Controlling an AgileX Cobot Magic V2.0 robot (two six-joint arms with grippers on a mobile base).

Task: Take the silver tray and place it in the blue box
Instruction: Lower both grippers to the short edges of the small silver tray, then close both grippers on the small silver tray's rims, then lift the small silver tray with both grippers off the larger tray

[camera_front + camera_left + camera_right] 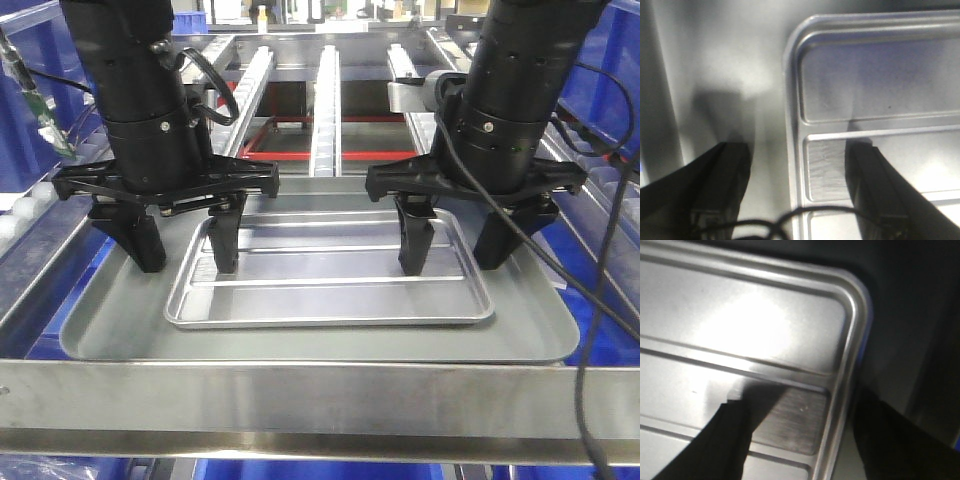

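The front view is bright, sharp and evenly lit from overhead, with pale reflected streaks along the silver tray (330, 292) and only short, soft shadows on the grey tray (120, 335) beneath it. The left wrist view is blurred and hazy, with a washed-out glare patch on the grey tray toward its left edge. The right wrist view is equally soft, with white glare on the silver tray's floor, a dark cast shadow lower down, and deep gloom beyond its right rim.

No readable writing
No words, labels, brand marks or numbers can be made out in any of the three views. The silver tray (330, 285) shows only plain bare metal, and both wrist views are too blurred for fine print.
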